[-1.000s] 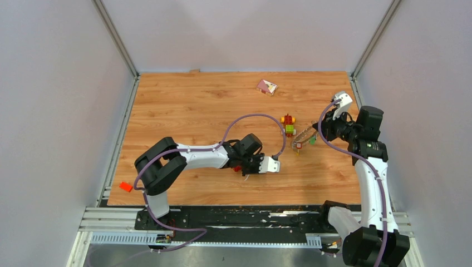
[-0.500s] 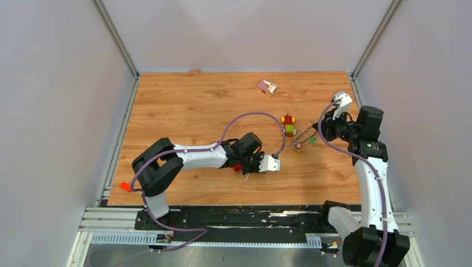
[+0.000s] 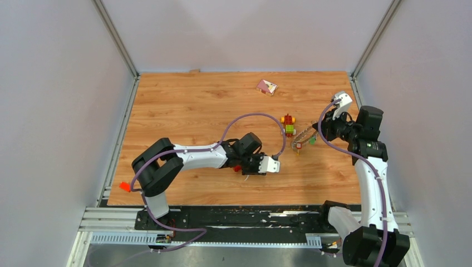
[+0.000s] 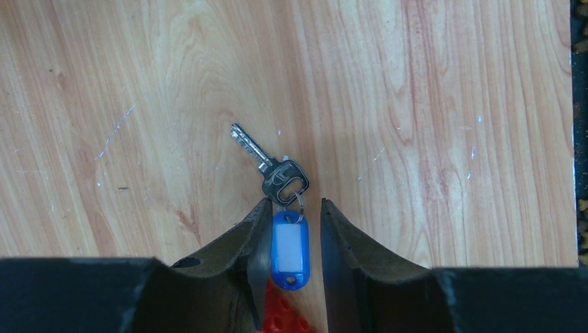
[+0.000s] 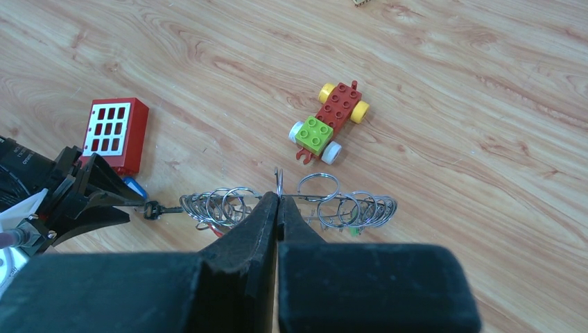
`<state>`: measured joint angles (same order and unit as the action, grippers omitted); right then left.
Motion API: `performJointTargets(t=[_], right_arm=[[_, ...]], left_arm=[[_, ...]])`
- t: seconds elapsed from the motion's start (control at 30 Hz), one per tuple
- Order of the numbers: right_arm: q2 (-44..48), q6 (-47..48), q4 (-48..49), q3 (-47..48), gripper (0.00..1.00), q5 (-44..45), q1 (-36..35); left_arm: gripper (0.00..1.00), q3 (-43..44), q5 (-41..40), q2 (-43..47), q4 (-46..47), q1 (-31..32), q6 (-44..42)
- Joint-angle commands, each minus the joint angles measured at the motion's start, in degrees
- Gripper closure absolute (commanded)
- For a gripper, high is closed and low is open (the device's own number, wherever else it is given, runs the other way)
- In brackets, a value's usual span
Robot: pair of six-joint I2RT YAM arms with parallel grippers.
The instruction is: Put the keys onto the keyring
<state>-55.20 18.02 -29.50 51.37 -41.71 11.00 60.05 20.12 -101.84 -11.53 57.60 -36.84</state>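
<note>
A silver key (image 4: 267, 161) with a blue tag (image 4: 289, 248) lies flat on the wood. My left gripper (image 4: 296, 202) is open, its fingers on either side of the blue tag; the left finger (image 4: 258, 225) is close against it. The key is hidden in the top view (image 3: 244, 169). My right gripper (image 5: 278, 198) is shut on the keyring (image 5: 333, 202), held edge-on above the table, with several small split rings (image 5: 222, 203) hanging on it. In the top view the keyring (image 3: 303, 136) carries a red tag (image 3: 298, 146) and a green tag (image 3: 312, 141) beside the right gripper (image 3: 317, 129).
A red studded brick (image 5: 114, 135) lies just left of the left gripper and shows under it in the left wrist view (image 4: 284, 316). A red, green and yellow toy block car (image 3: 288, 125) stands near the keyring. A pink card (image 3: 266, 87) lies at the back. A small red piece (image 3: 126, 186) sits at the table's left front edge.
My left arm has risen very slightly. The right arm and the keyring have not moved.
</note>
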Motion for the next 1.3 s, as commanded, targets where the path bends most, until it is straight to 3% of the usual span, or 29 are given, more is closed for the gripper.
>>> performJointTargets(t=[0.0,0.7,1.27], right_arm=[[0.51,-0.71,3.65,-0.04,1.00,-2.06,-0.32],[0.56,-0.63,3.57,-0.13,1.00,-2.23,-0.31],[0.64,-0.62,3.56,-0.13,1.00,-2.32,-0.33]], left_arm=[[0.62,2.44,-1.01,0.00,-0.52,-0.21,-2.04],[0.63,3.45,-1.29,-2.38,-1.09,-0.24,-2.25],[0.79,3.95,-1.25,-3.01,-1.59,-0.26,-1.90]])
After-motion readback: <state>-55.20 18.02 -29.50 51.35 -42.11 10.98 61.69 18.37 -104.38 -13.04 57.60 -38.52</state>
